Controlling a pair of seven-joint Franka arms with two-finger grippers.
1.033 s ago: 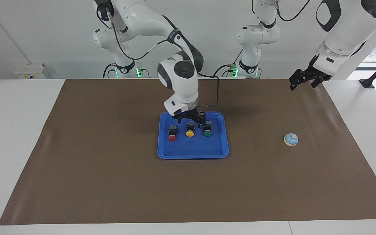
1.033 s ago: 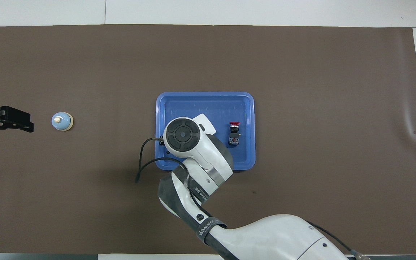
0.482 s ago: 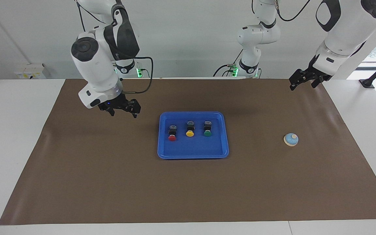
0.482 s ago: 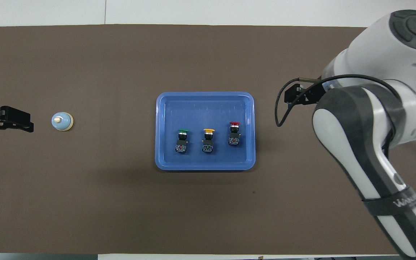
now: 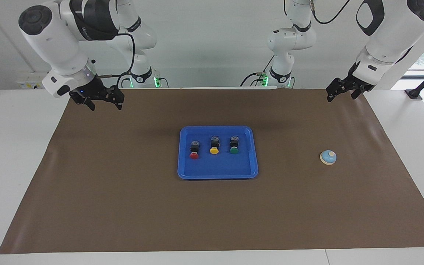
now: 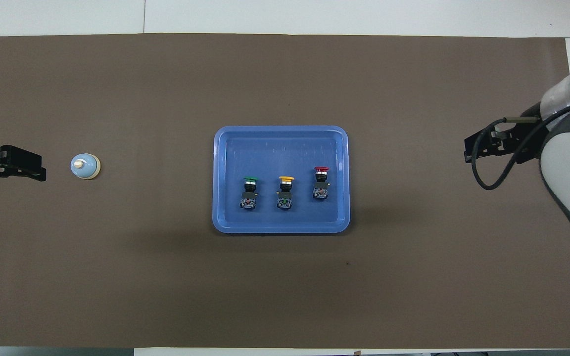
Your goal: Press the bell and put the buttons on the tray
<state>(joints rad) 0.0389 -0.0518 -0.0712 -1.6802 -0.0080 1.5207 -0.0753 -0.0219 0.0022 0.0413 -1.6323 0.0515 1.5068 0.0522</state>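
A: Where do the buttons sit?
B: All three lie in a row in the tray [image 5: 217,173], red button [image 5: 194,151] toward the right arm's end, yellow button [image 5: 214,145] between, green button [image 5: 234,145] toward the left arm's end; the tray lies at the middle of the brown mat [image 5: 123,206] on the worktop [image 5: 9,165]

A: And the bell?
B: The bell [image 5: 328,157] stands alone on the mat, well apart from the tray, near the mat's edge at the left arm's end

A: The claws?
B: The right claw [image 5: 103,103] hangs open and empty over the mat near the middle of its edge at the right arm's end; the left claw [image 5: 342,92] hangs open and empty over the mat near the middle of its edge at the left arm's end
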